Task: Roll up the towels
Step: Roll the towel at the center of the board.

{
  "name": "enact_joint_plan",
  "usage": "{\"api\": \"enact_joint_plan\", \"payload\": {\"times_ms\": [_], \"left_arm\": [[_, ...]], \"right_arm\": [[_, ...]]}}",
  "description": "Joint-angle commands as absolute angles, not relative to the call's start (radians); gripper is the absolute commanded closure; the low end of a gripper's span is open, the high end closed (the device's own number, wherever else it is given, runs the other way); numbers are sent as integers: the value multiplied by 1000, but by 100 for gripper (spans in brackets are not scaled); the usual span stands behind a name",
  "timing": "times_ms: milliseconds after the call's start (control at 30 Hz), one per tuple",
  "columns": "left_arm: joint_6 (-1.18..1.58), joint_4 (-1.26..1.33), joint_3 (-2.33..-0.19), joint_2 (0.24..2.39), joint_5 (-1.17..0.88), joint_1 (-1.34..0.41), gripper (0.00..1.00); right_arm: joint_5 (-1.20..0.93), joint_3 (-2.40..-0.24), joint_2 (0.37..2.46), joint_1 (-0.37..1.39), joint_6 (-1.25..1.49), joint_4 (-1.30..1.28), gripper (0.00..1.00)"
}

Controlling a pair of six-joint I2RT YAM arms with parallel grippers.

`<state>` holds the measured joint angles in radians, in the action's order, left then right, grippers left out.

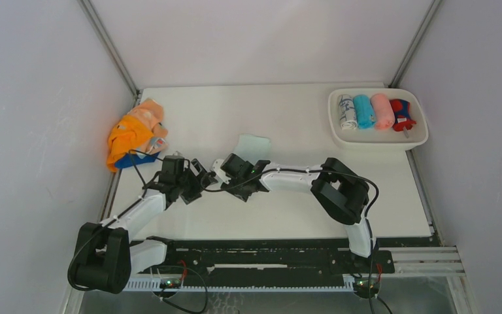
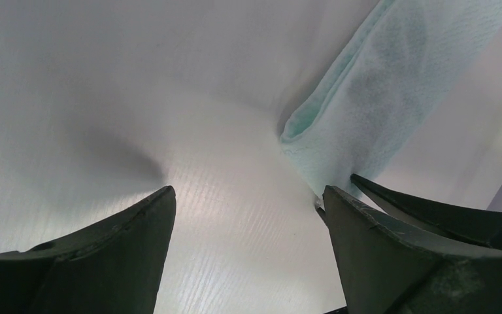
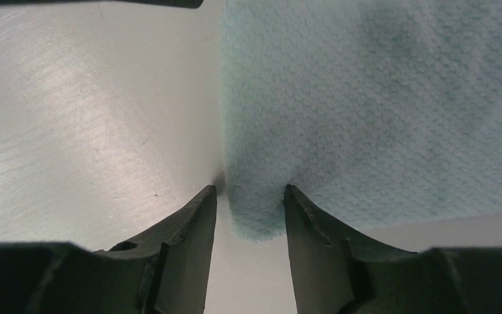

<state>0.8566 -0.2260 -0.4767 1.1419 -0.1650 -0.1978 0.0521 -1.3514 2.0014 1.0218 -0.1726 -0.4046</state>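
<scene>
While the left pincer (image 2: 248, 203) stands wide open over bare surface, just beside the mint towel (image 3: 379, 98), the right pincer (image 3: 250, 196) is partly closed around that towel's near corner; whether it actually pinches the cloth I cannot tell. The mint towel lies folded in the middle of the counter (image 1: 287, 209). Four rolled towels (image 1: 372, 111) sit side by side in the white tray (image 1: 418, 140) at the far right. A heap of loose towels (image 1: 134, 134) lies at the far left.

white oval tray (image 1: 379, 139), far right, white table (image 1: 287, 212)
</scene>
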Motion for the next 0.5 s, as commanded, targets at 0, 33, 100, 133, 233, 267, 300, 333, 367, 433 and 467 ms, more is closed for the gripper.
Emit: {"api": "enact_joint_plan", "payload": {"times_ms": [0,33,100,133,233,267,300,333,367,433,467], "left_arm": [[890,-188,-451,1138,-179,-193,12],[895,-189,-449,1135,-176,-192,13],[908,-188,-444,1127,-170,-192,13],[914,-185,-440,1124,-168,-193,13],[942,-173,-426,1111,-167,-192,13],[951,-171,-423,1106,-167,-193,12],[960,-167,-419,1104,-168,-193,12],[968,-166,-415,1099,-168,-192,13],[976,-166,-412,1095,-169,-193,13],[997,-161,-404,1085,-172,-193,12],[1005,-158,-400,1080,-176,-193,12]], "right_arm": [[118,-1361,2067,1040,-184,-524,58],[124,-1366,2076,1042,-183,-537,60],[133,-1373,2091,1049,-183,-555,65],[135,-1372,2095,1052,-183,-556,70],[128,-1374,2101,1051,-178,-552,83],[111,-1374,2098,1048,-175,-549,88],[80,-1374,2089,1043,-168,-545,92],[43,-1374,2078,1037,-158,-539,95],[4,-1373,2067,1032,-146,-531,97],[-65,-1371,2051,1021,-124,-511,100],[-99,-1371,2046,1016,-109,-502,100]]}}
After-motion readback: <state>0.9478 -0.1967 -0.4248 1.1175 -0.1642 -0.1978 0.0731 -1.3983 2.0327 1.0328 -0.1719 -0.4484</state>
